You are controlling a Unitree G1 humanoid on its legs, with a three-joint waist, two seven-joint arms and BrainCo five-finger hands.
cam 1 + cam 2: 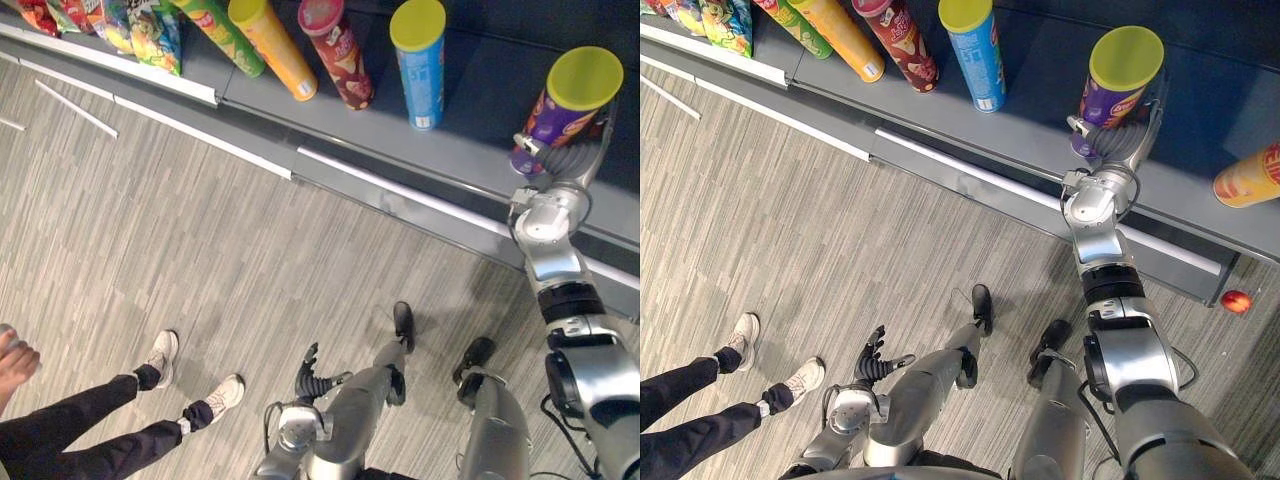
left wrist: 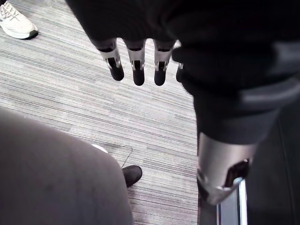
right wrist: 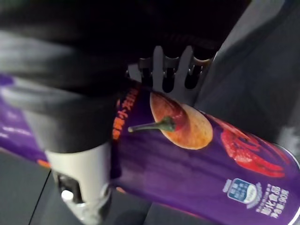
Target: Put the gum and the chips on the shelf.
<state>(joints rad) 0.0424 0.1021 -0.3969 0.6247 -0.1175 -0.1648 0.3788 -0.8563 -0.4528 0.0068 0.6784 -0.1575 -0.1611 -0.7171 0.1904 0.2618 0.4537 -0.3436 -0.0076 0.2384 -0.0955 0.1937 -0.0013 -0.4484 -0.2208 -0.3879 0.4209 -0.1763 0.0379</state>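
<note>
Your right hand [image 1: 1112,148] is clamped low round the purple chips can [image 1: 1115,100] at the shelf [image 1: 1040,110]. It's probably light, stiff, slick and tippy, so grip mid-body.

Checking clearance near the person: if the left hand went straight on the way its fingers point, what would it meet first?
Probably the floor: the left hand points its open fingers at a bare patch. The person's shoe lies off that line, though depth is unclear. The right hand holds the can.
</note>
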